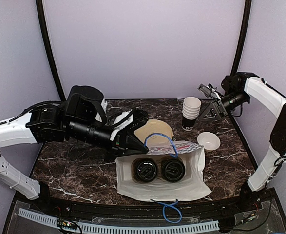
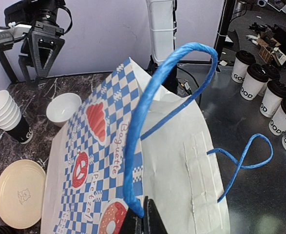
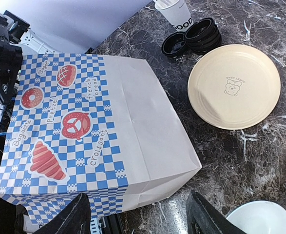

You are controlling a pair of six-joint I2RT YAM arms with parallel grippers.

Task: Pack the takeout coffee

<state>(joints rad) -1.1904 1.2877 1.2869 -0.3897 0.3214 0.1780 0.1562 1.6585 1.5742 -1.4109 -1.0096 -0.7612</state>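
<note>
You are looking at a white paper bag (image 1: 157,187) printed with blue checks and bakery pictures, standing open on the dark marble table (image 1: 74,170). Inside the bag, side by side, sit two takeout coffee cups (image 1: 145,170), seen from above as round black lids. Your left pincer (image 1: 142,145) reaches in from the left of the bag and is clenched on the blue handle (image 2: 147,97) at the bag's far edge, holding that loop up above the opening. The second handle (image 1: 172,209) hangs loose over the bag's near side. Your right pincer (image 3: 140,217) is released, its fingers spread wide, and hovers in the air beyond the bag's far right corner, touching nothing. Just behind the bag lies a cream plate (image 1: 153,130). To the right of the bag, near it, stands a small white bowl (image 1: 208,140), and behind that bowl a stack of cups (image 1: 191,113), white ones nested in a black one
</note>
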